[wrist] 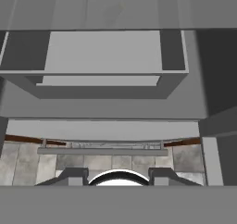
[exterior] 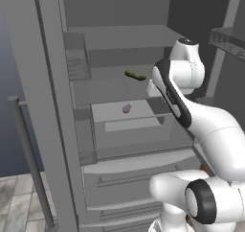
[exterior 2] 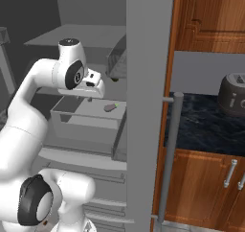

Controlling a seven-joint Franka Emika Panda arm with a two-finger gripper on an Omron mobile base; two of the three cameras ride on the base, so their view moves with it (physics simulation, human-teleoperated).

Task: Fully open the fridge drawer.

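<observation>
The fridge drawer [wrist: 104, 56] is a pale grey box, pulled out from under a shelf of the fridge [exterior: 124, 39], with a lighter strip handle [wrist: 99, 80] across its front. The same drawer [exterior 2: 83, 118] stands out past the shelves, and a small purple item [exterior 2: 110, 107] lies in it. My gripper [wrist: 118, 177] hovers above and in front of the drawer, apart from the handle. It is open, with its fingertips [wrist: 74, 176] spread wide and nothing between them. My hand [exterior 2: 93, 88] sits just above the drawer's near rim.
A green vegetable [exterior: 135, 75] lies on the shelf above. Wider drawer fronts with bar handles [exterior: 129, 178] sit below. The open door with wire bins [exterior: 76, 63] and its long bar handle [exterior: 28, 159] stands at the left. Wooden cabinets [exterior 2: 206, 15] and a dark counter [exterior 2: 201, 123] flank the right.
</observation>
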